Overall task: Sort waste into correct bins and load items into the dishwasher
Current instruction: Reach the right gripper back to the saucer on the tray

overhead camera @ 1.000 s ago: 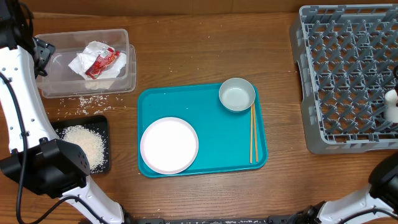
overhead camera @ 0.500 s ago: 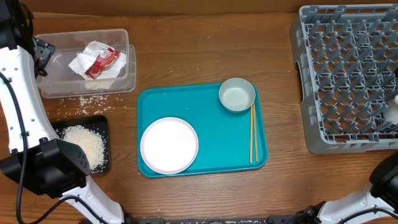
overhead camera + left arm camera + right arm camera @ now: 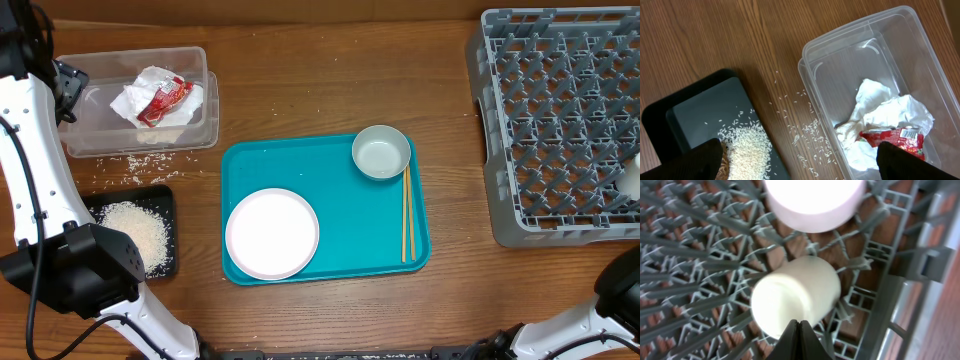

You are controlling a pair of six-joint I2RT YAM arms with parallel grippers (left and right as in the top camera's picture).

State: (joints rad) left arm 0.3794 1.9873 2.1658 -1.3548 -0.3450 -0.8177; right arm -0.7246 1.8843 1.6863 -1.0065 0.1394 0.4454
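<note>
Looks like wrapper (image 3: 163, 100), napkins (image 3: 875, 107) and rice (image 3: 135, 232) are sorted, cup (image 3: 795, 297) racked at 3 o'clock. To go: plate (image 3: 272, 233), bowl (image 3: 381, 152), chopsticks (image 3: 407, 215). FYI left claw (image 3: 800, 162) apart, right claw (image 3: 799, 339) together.

Wood table (image 3: 330, 80) w/ tub (image 3: 200, 112), blk tray (image 3: 166, 199), teal tray (image 3: 350, 215), rack (image 3: 560, 120), stray rice (image 3: 135, 162).

- Left: napkins (image 3: 146, 84) and wrapper (image 3: 166, 100) in tub (image 3: 95, 116); rice (image 3: 135, 232) on shallow tray (image 3: 165, 197) before it.
- Centre: plate (image 3: 272, 233), bowl (image 3: 381, 152), chopsticks (image 3: 407, 215) on serving tray (image 3: 360, 225).
- Right: cup (image 3: 796, 295) in rack (image 3: 555, 120).
</note>
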